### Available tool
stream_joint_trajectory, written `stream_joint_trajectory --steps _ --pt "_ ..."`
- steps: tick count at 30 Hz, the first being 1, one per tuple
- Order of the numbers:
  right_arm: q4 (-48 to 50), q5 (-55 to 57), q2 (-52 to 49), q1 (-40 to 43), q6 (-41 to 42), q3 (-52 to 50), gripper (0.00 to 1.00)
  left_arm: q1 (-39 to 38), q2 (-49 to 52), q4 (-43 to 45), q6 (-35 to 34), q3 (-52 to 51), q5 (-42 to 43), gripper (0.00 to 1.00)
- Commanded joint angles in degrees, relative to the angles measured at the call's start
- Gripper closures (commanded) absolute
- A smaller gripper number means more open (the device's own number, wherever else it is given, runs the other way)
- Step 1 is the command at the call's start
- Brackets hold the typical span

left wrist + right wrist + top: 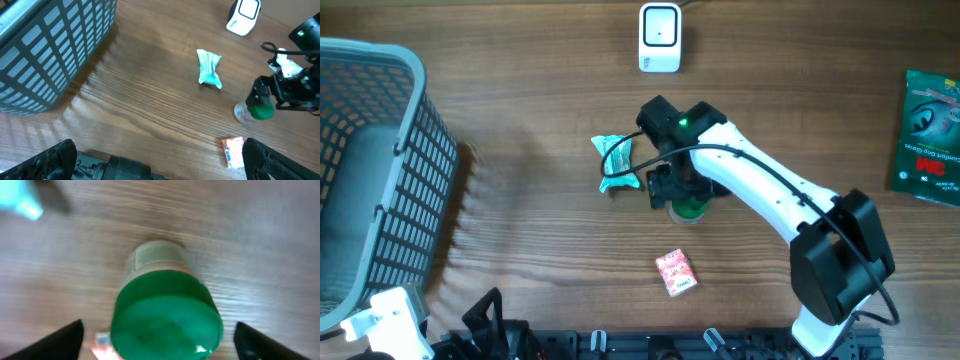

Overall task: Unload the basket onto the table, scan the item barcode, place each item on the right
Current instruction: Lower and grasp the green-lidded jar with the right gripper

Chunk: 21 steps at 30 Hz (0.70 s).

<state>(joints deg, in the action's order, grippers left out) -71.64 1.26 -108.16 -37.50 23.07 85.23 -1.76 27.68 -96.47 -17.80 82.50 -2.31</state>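
A small clear bottle with a green cap is on the wooden table at mid-table. In the right wrist view its cap faces the camera. My right gripper hangs over it, open, one finger on each side with a gap to the cap. From the left wrist view the bottle sits just under the right gripper. The white barcode scanner stands at the far edge. At the near left edge my left gripper is open and empty.
A teal packet lies just left of the bottle. A small red packet lies nearer the front edge. A grey-blue mesh basket fills the left side. A green bag lies at the far right.
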Motion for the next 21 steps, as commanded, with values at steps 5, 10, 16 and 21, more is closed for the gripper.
stream_joint_trajectory --steps 5,10,16,21 --pt "-10.43 -5.40 1.25 0.42 22.69 15.63 0.00 0.11 -0.33 -0.02 0.90 -0.04 -0.57 0.00" --pt "-13.86 -4.50 1.22 -0.52 56.70 8.94 0.00 0.11 -0.33 -0.02 0.90 -0.04 -0.57 0.00" --pt "-0.09 -7.39 1.22 -0.24 62.40 -3.06 0.00 0.11 -0.33 -0.02 0.90 -0.04 -0.57 0.00" --pt "9.33 -8.41 1.22 1.99 62.62 -10.19 0.00 0.11 -0.33 -0.02 0.90 -0.04 -0.57 0.00"
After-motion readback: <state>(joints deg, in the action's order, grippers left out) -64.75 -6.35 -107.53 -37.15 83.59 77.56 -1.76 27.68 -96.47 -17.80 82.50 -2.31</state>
